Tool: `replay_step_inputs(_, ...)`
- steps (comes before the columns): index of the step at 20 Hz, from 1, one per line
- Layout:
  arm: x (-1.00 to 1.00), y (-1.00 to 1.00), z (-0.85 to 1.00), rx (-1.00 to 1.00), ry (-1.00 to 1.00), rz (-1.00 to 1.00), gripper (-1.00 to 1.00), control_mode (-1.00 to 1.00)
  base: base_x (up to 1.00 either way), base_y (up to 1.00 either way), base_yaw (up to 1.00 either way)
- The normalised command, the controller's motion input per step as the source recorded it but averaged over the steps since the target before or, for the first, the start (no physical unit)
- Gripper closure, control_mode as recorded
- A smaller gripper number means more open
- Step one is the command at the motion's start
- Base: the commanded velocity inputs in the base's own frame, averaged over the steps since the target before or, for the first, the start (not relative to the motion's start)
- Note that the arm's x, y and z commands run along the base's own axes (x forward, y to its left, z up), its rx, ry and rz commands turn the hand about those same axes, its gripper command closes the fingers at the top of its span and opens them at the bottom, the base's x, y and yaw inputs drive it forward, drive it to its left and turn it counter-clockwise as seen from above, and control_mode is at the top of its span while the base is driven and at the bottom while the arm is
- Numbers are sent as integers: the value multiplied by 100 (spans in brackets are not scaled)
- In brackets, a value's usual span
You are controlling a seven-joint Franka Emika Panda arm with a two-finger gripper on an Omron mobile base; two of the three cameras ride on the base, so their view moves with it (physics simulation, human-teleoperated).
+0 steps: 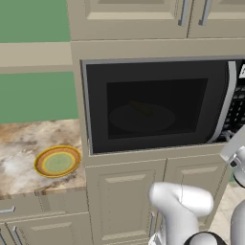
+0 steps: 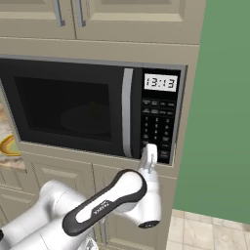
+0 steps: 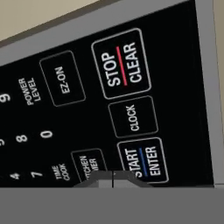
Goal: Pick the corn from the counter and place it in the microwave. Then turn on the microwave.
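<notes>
The black microwave (image 1: 143, 105) (image 2: 73, 107) has its dark glass door closed. Through the glass the corn (image 1: 142, 108) (image 2: 93, 108) shows dimly as a small yellowish shape on the turntable plate. My gripper (image 2: 148, 149) (image 3: 113, 177) is shut with nothing in it. Its tips are at the lower part of the button panel (image 2: 158, 122), right of the silver handle (image 2: 127, 112). In the hand view the closed tips sit just below and left of the START/ENTER button (image 3: 146, 162); I cannot tell whether they touch it. The counter (image 1: 28, 148) lies to the left.
A round yellow-rimmed green plate (image 1: 57, 161) (image 2: 7, 145) rests on the counter beside the microwave cabinet. Beige cabinet doors (image 1: 129, 201) stand below the microwave and more above. The clock display (image 2: 160, 82) reads 13:13. A green wall (image 2: 224, 97) is to the right.
</notes>
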Motion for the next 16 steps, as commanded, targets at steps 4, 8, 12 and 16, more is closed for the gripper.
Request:
replay_step_inputs(4,36,0,-3,6,4,0,100,-100,0,0,0)
replay_step_inputs(8,33,-3,-17,8,2,-1,100,-100,0,0,0)
replay_step_inputs(12,21,-2,-27,7,0,-1,100,-100,0,0,0)
replay_step_inputs(16,-23,-2,-10,5,0,0,100,-100,0,0,0)
